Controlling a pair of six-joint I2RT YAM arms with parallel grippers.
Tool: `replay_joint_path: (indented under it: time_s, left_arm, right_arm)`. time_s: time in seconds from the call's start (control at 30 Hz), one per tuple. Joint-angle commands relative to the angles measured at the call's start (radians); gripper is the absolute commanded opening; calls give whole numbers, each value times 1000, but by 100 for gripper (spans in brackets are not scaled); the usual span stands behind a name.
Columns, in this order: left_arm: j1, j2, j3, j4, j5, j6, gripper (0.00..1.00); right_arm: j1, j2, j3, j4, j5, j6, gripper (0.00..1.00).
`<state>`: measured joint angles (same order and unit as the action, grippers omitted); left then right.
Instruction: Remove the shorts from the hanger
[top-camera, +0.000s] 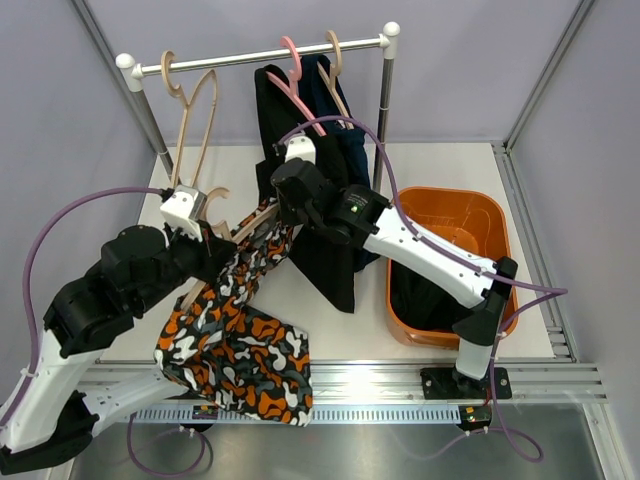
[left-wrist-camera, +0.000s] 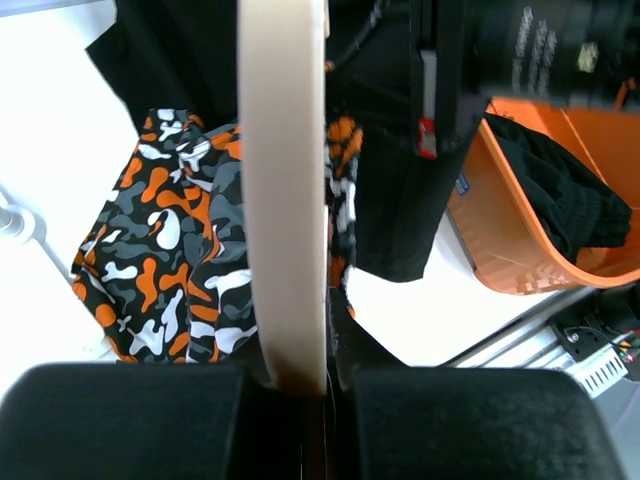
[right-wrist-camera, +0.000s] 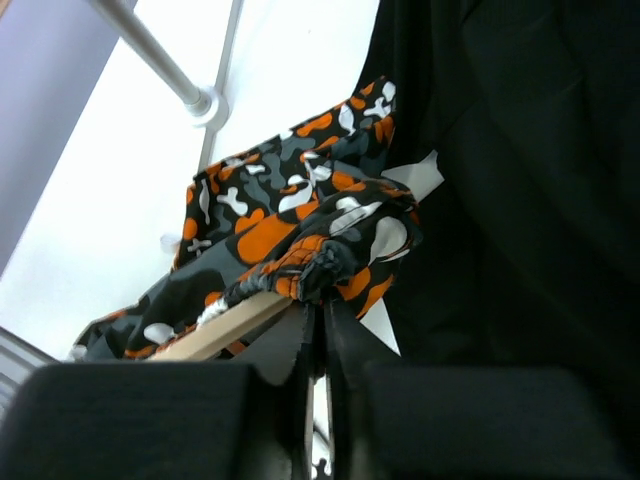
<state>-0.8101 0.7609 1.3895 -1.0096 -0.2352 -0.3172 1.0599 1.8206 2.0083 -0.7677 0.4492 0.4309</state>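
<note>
From above, black shorts (top-camera: 330, 265) and navy shorts (top-camera: 352, 150) hang on the rail (top-camera: 250, 58) just behind your right arm, and the orange tub (top-camera: 470, 205) holds another black pair (top-camera: 420, 298). Left wrist: your left gripper (left-wrist-camera: 298, 375) clamps the wooden hanger (left-wrist-camera: 285, 180). Right wrist: your right gripper (right-wrist-camera: 318, 330) pinches the patterned shorts (right-wrist-camera: 290, 215), bunched on the hanger's end.

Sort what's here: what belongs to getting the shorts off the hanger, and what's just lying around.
Job: patterned shorts, pinched by the right gripper; wooden hanger, clamped in the left gripper.

Lying around: black shorts and navy shorts hanging on the rail; empty hanger; orange tub holding another black pair.
</note>
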Motion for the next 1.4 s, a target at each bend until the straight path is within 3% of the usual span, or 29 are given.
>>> replay_joint_path:
  time_s: [0.0, 0.43, 0.6, 0.8, 0.97, 1.27, 1.37]
  left_arm:
    - [-4, -23, 45, 31, 109, 21, 0]
    - [-4, -101, 124, 5, 169, 55, 0]
    - [-4, -132, 83, 81, 81, 33, 0]
    - [-4, -115, 17, 285, -125, 7, 0]
    - [-4, -32, 8, 410, -219, 0, 0]
    - [-1, 282, 212, 428, -484, 85, 0]
    - [23, 365, 302, 428, -492, 112, 0]
  right_arm:
    - [-54, 19, 89, 16, 11, -24, 3]
    - [-219, 92, 155, -28, 3, -41, 0]
    - [-206, 40, 69, 10, -89, -21, 0]
    - [-28, -81, -130, 76, -34, -12, 0]
    - [100, -184, -210, 116, -26, -1, 0]
    - [262, -325, -232, 42, 42, -67, 0]
    - [305, -330, -215, -11, 97, -80, 0]
